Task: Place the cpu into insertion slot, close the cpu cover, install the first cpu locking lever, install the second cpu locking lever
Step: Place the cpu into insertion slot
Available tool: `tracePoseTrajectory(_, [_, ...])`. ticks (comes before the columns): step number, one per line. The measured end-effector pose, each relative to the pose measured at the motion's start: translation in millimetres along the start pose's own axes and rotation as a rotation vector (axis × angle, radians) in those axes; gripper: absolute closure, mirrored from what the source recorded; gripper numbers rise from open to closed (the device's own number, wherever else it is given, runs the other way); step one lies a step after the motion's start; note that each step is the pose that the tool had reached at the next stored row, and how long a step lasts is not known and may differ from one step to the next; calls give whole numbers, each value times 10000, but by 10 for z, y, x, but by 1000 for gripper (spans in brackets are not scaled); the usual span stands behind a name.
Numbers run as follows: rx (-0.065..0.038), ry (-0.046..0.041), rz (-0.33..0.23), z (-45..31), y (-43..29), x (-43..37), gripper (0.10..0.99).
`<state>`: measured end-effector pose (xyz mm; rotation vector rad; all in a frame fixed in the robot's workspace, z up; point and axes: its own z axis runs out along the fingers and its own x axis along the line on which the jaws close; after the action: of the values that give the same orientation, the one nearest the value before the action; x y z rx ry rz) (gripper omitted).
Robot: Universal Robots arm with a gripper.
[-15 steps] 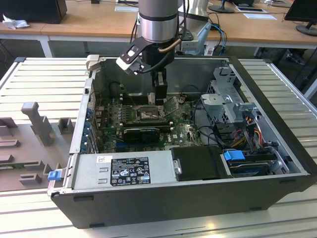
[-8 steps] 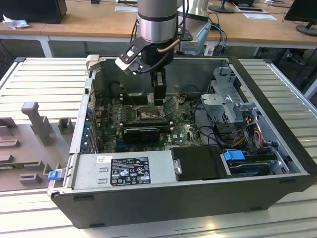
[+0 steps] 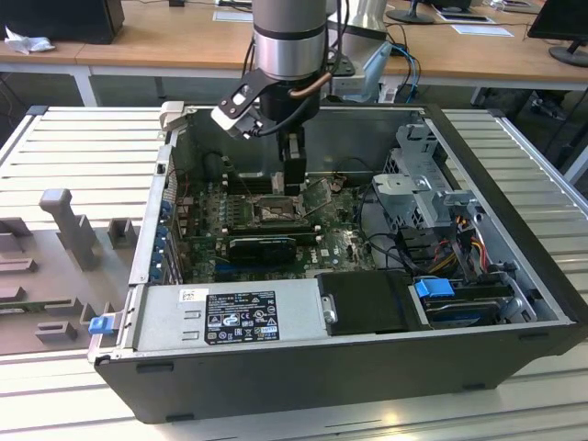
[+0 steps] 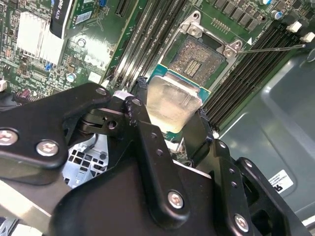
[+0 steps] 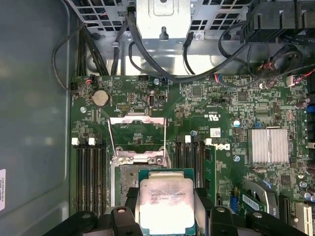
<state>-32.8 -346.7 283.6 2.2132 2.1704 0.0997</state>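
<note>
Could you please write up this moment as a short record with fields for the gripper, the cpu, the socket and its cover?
gripper: shut on the cpu, over the motherboard inside the open computer case
cpu: held by its edges, metal top showing, not yet in the insertion slot
insertion slot: empty, contacts exposed
cpu cover: swung open, off the slot
task state: cpu in hand, not yet inserted
</note>
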Motion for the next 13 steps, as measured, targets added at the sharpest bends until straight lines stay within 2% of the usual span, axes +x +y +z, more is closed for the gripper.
tracePoseTrajectory(4, [-2, 6, 51, 8, -17, 0, 553])
tracePoseTrajectory(10, [0, 6, 64, 129, -44, -2, 553])
tracePoseTrajectory(13, [-3, 6, 66, 153, -46, -3, 553])
